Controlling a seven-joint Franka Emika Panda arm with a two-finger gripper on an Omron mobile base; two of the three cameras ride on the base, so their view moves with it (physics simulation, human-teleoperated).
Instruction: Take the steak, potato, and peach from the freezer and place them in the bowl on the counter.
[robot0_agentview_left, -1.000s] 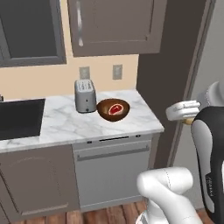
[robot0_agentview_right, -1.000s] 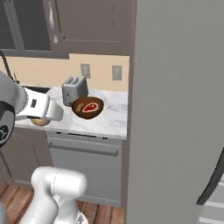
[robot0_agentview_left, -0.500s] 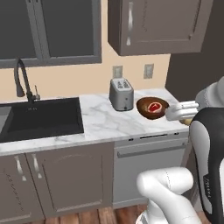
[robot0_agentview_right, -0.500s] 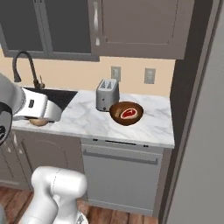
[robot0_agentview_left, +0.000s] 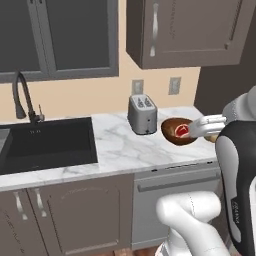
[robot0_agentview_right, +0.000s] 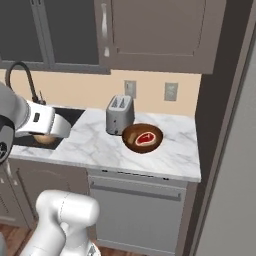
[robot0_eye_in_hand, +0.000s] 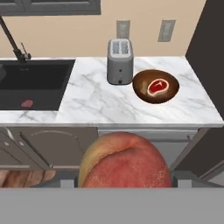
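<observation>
Since a second ago my base has driven left, so both base views have slid: the sink now fills the left of the left base view, and the bowl has gone from centre to just right of centre. I count one peach, clamped in the gripper low in the hand view, out in front of the table and off its edge. One steak lies in the bowl, which stands on the table just beside the one toaster. I count one faucet behind the sink, two wall outlets above the toaster, and one small pink thing in the basin that I cannot identify. In the right base view the freezer stands at the right.
</observation>
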